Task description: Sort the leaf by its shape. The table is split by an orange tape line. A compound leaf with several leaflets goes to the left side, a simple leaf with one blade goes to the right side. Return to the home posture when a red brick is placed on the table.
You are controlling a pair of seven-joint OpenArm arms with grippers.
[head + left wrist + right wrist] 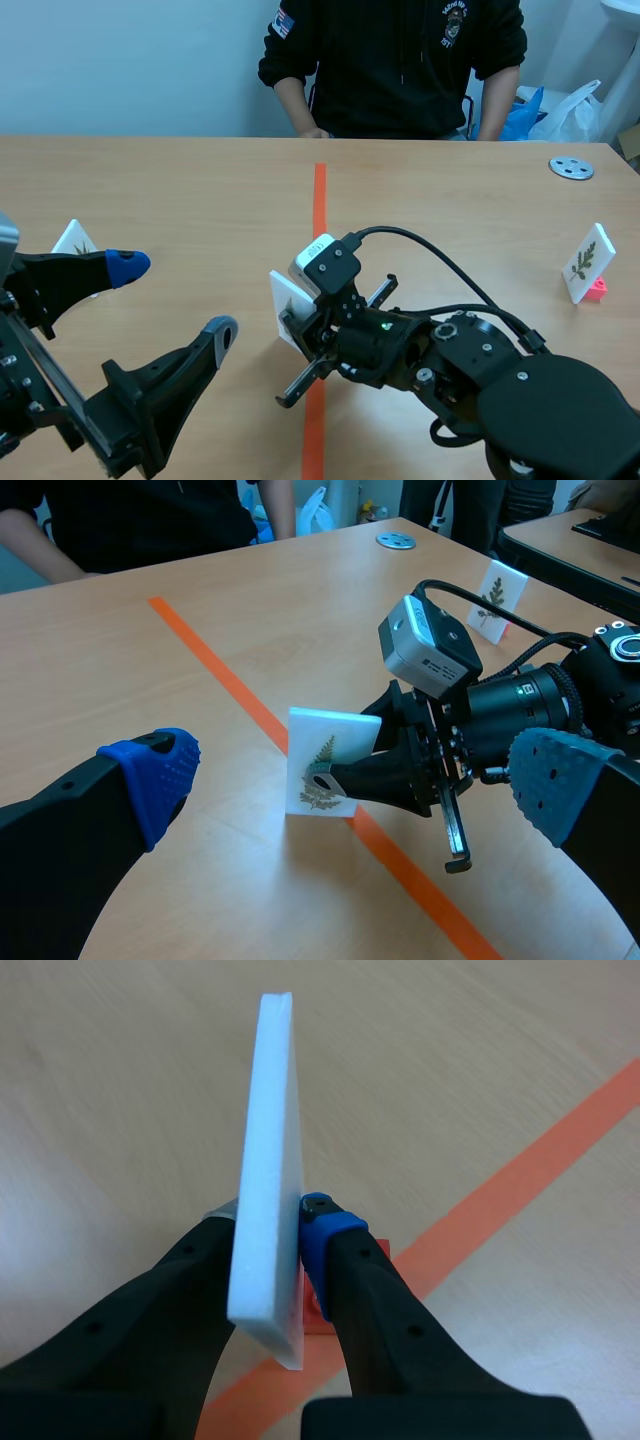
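R gripper pinches the card btwn its pads. Card is a flat, smooth white rectangular slab w/ fern-like leaf print, upright by tape line. L gripper spread wide, dotted blue pads.

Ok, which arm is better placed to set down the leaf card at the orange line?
Right. The right gripper is shut on the leaf card at the orange tape line, so it can probably just place it. The left gripper is open, holding nothing, apart from the card.
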